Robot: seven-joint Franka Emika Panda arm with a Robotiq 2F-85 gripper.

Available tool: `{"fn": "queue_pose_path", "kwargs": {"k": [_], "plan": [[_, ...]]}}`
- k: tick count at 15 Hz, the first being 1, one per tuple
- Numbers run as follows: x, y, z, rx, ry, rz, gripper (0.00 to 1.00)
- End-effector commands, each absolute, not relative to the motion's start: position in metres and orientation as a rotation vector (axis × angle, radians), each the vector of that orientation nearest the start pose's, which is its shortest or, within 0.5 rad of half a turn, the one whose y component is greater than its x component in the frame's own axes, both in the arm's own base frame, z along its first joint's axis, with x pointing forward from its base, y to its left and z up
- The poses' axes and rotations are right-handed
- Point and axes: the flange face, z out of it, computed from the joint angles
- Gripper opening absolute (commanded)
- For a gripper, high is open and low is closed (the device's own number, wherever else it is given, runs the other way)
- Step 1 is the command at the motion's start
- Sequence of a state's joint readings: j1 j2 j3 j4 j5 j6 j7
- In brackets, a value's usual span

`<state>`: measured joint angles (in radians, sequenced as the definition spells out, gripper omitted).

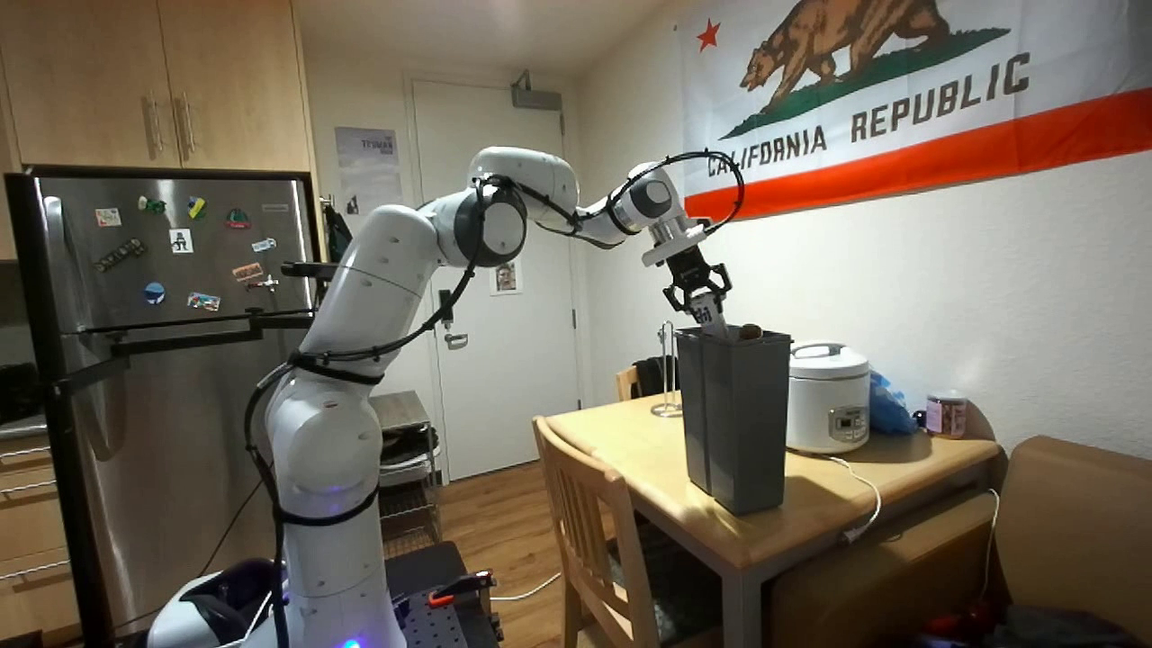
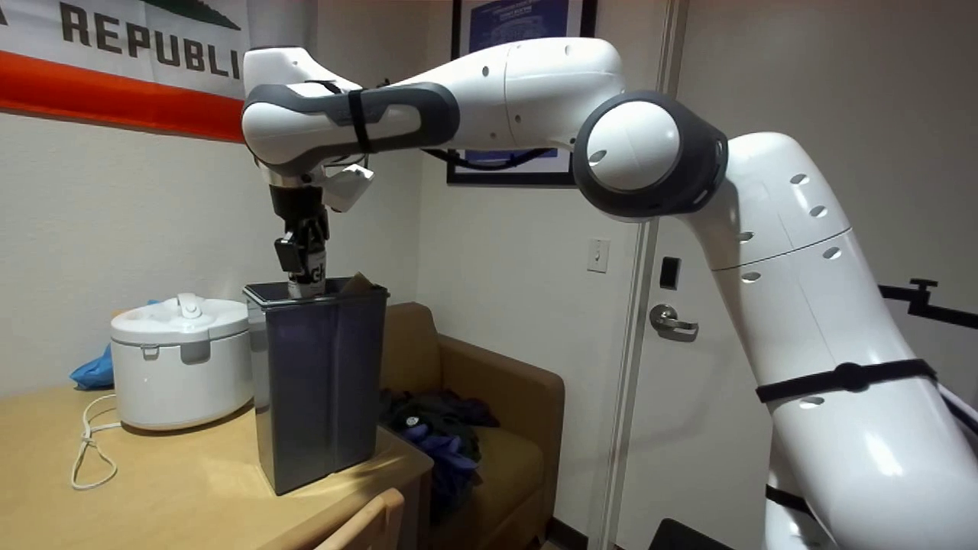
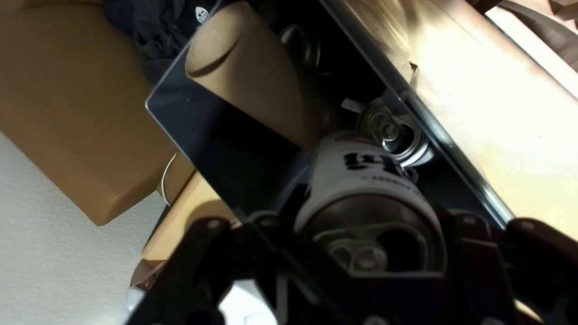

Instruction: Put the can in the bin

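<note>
Black plastic waste bin [image 1: 733, 423]: mouth directly below Robotiq gripper [image 1: 702, 302].
Gripper: angled, clamped on pull-tab drink can [image 3: 368, 198].
Drink can: in the grip, lower end at bin mouth; best sink it deeper, centred, before letting go.
Other can [image 3: 389, 130]: inside bin, below gripper; a bump is likely harmless.

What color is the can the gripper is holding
The can is white with black lettering on its side, clearest in the wrist view.
</note>
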<state>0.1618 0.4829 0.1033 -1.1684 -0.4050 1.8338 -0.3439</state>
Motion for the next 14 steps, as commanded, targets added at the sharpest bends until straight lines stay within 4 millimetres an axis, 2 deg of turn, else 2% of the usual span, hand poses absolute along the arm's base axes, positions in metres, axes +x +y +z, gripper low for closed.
{"fn": "queue_pose_path", "kwargs": {"k": [1,6,10,11,12,14], "plan": [[0.697,0.135,0.522,-3.266,-1.109,-0.282,0.29],[0.697,0.138,0.517,-3.241,-1.112,-0.309,0.29],[0.693,0.142,0.5,-3.207,-1.11,-0.259,0.29],[0.693,0.142,0.504,-3.206,-1.105,-0.268,0.39],[0.692,0.142,0.505,-3.205,-1.099,-0.27,0.79],[0.691,0.139,0.509,-3.208,-1.088,-0.279,0.81]]}}
